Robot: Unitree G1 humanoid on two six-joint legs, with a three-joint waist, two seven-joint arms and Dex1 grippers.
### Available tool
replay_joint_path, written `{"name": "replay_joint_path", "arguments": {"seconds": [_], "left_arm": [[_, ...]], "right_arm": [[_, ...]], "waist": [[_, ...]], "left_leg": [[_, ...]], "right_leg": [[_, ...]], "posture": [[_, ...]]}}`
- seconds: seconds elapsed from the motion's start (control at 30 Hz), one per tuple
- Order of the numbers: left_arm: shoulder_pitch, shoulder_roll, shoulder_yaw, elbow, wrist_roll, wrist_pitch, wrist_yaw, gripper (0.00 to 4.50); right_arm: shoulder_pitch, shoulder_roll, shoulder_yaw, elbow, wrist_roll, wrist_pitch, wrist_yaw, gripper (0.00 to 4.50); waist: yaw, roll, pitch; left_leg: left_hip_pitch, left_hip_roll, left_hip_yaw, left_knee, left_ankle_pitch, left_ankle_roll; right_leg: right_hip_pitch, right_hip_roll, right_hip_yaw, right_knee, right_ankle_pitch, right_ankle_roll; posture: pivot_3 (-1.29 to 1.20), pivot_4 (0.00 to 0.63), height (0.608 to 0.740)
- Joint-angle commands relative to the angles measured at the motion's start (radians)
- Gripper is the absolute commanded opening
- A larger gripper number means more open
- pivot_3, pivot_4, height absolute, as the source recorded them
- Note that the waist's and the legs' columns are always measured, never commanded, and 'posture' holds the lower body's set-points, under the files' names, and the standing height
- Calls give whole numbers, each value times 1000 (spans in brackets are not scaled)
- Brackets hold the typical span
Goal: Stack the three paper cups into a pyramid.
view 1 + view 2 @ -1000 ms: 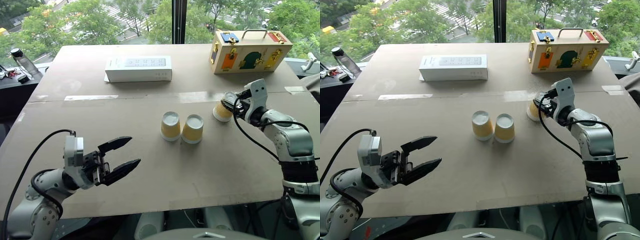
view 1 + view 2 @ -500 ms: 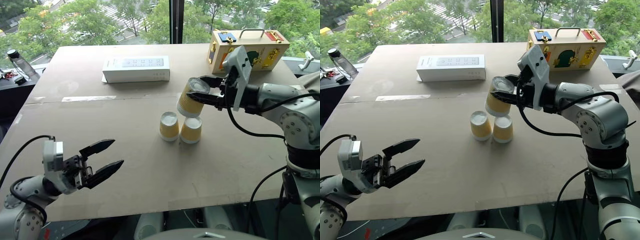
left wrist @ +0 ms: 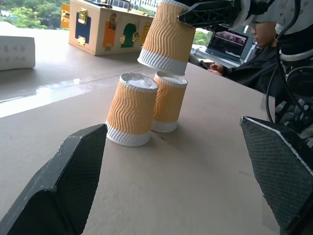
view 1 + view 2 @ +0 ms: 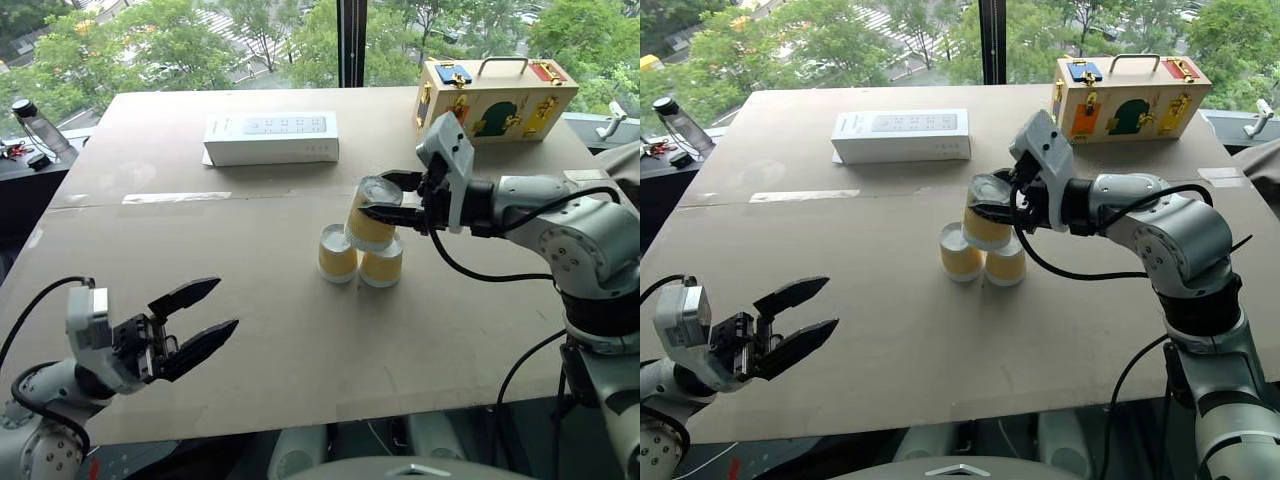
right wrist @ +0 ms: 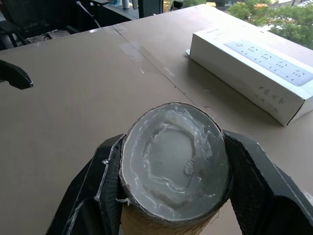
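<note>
Nearest, the left hand (image 4: 205, 315) hovers low over the front of the bench (image 4: 300, 370), its fingers spread wide and holding nothing. Farther in, two paper cups (image 4: 338, 253) stand upside down, side by side and touching, mid-bench. Just above them, tilted, hangs the third paper cup (image 4: 368, 215), pinched near its base by the right hand (image 4: 390, 196). Beyond lie a white rectangular box (image 4: 271, 137) and a wooden latch box (image 4: 495, 98).

Far left I see a white box (image 4: 271, 137), far right a wooden latch box (image 4: 496, 97), bottle (image 4: 40, 121) at table's (image 4: 300, 340) left edge.
</note>
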Motion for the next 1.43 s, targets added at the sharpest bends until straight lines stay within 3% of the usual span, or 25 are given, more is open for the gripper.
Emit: {"name": "replay_joint_path", "arguments": {"seconds": [0.03,0.3,0.47,0.7,0.97,1.07,1.23,1.43], "left_arm": [[-11,-1,38,-39,-49,-5,3,4500],[-10,-16,36,-60,-79,3,22,4500],[-21,-31,36,-59,-97,1,34,4500],[-34,-56,23,-77,-130,19,71,4500],[-14,-39,-21,-68,-79,57,99,4500],[-21,-29,-24,-42,-9,56,162,4500],[-8,37,-31,11,90,76,197,4500],[-2,92,-75,54,153,100,181,4500]], "right_arm": [[-32,0,-10,-33,-3,-10,4,2131],[-31,5,29,-14,-38,-25,14,2131],[-22,-11,61,4,-84,-70,43,4476],[5,-76,-68,-62,-27,-104,99,4476],[270,-170,-389,-190,208,-130,192,4476],[441,-206,-468,-217,176,-201,225,4476],[866,-225,-647,-192,67,-414,370,4476],[1072,-213,-681,-104,-30,-608,434,4476]], "waist": [[0,0,0],[-1,0,0],[-1,0,0],[2,0,0],[7,0,0],[7,0,0],[31,-1,0],[21,0,0]], "left_leg": [[0,0,0,0,0,0],[0,0,0,0,0,0],[0,0,0,0,0,0],[-1,0,0,0,0,0],[-2,0,-1,-1,-1,2],[-1,0,-1,-1,-1,2],[-1,0,-1,-1,-2,2],[3,2,3,1,-2,2]], "right_leg": [[0,0,0,0,0,0],[0,0,0,0,0,0],[0,-1,0,0,0,0],[0,-1,-1,-2,0,0],[1,-2,-2,-5,0,0],[2,-2,-2,-5,0,0],[3,-1,-4,-6,0,0],[4,2,0,-5,-2,4]], "posture": [[0,150,740],[0,150,740],[0,150,740],[0,150,740],[0,150,740],[0,150,740],[0,150,740],[0,150,740]]}}
